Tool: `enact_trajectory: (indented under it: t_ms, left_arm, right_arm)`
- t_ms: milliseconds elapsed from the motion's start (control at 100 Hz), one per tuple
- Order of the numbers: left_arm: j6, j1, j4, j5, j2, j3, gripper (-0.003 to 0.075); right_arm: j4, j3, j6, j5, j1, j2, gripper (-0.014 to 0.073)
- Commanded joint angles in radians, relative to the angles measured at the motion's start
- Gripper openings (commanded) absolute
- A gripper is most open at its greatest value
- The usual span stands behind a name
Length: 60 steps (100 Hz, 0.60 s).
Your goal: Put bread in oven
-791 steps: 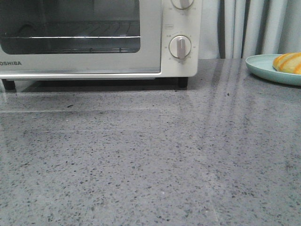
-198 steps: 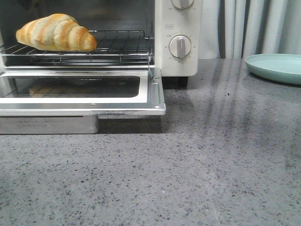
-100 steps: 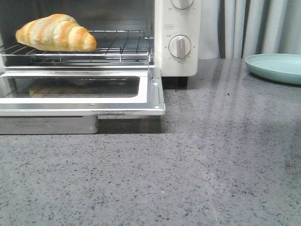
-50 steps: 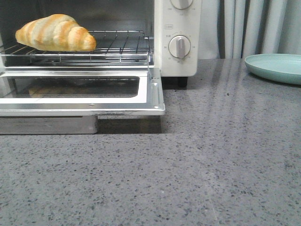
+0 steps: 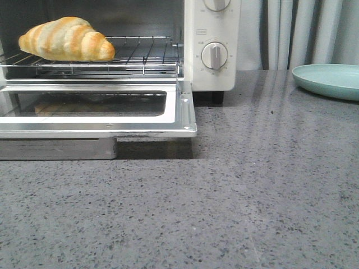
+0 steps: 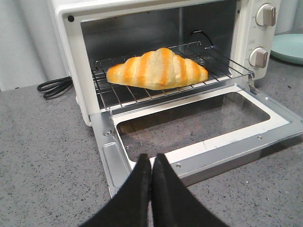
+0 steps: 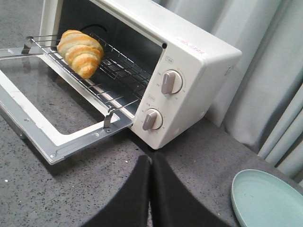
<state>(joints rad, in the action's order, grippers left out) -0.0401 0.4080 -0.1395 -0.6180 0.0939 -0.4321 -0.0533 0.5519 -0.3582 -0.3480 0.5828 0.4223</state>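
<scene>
The golden-orange striped bread (image 5: 66, 39) lies on the wire rack (image 5: 140, 56) inside the cream-white oven (image 5: 216, 73), whose glass door (image 5: 95, 115) hangs open and flat. It also shows in the left wrist view (image 6: 157, 69) and the right wrist view (image 7: 79, 53). My left gripper (image 6: 151, 158) is shut and empty, above the counter at the door's front edge. My right gripper (image 7: 150, 161) is shut and empty, above the counter by the oven's dial corner. Neither gripper shows in the front view.
An empty pale teal plate (image 5: 331, 80) sits on the grey speckled counter (image 5: 224, 202) at the far right, also in the right wrist view (image 7: 265, 201). A black power cord (image 6: 54, 86) lies beside the oven. Grey curtains (image 5: 303, 33) hang behind.
Long before, the oven door was closed and the bread lay on the plate; now the door is open and the bread is on the rack. Over the last two seconds nothing visibly moves.
</scene>
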Motion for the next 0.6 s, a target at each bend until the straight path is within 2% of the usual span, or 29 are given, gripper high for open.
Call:
enact_trajectory:
  t_ms: [0,590]
  left_arm:
    - [0.012,-0.003,0.008,0.074,0.011,-0.023,-0.0021]
    - [0.010,-0.003,0.008,0.076,0.011,0.007,-0.0021]
  right_arm:
    - [-0.007,0.025,-0.007,0.078,-0.005,0.003,-0.0048]
    - [-0.007,0.025,-0.007,0.078,-0.005,0.003,-0.0048]
